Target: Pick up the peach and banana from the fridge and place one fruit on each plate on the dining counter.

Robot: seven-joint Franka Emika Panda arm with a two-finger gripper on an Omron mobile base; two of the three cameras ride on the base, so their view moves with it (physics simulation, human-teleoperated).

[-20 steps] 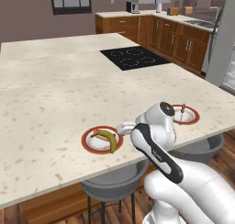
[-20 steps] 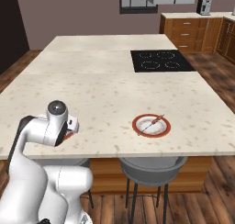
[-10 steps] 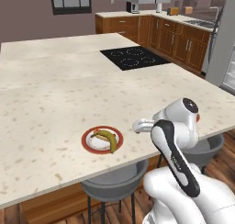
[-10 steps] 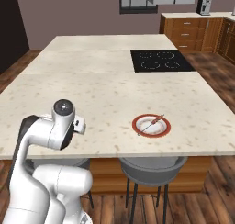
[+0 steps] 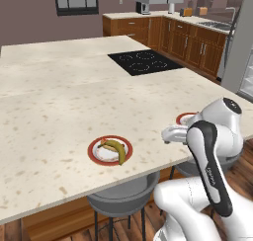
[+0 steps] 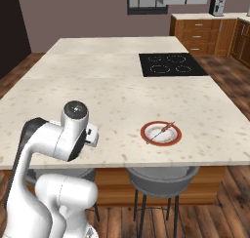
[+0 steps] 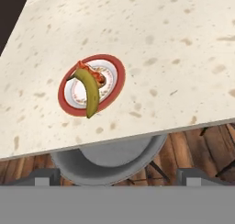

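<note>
On the dining counter point(image 5: 59, 116), near its front edge, one red-rimmed plate point(image 5: 97, 147) carries the banana point(image 5: 115, 148). From my hand camera the banana point(image 7: 89, 92) lies curved across that plate point(image 7: 115, 67), its lower tip reaching over the red rim, with a small red item point(image 7: 94, 74) beside it on the white centre.

A second red-rimmed plate point(image 6: 161, 133) sits further along the same edge, well apart from the first, with a thin utensil point(image 6: 160, 131) laid diagonally across it and no fruit on it. From the left base camera this plate point(image 5: 184, 118) is partly hidden behind my arm.

My gripper point(image 5: 170, 135) hangs above the counter edge between the two plates, touching neither. Its fingers stand fully apart and hold nothing.

Grey stools point(image 6: 161, 176) are tucked under the counter edge below the plates. Farther back in the counter surface sits the black cooktop point(image 6: 168, 64). Part of a grey fridge point(image 5: 240, 52) shows at the right of the left base camera.
</note>
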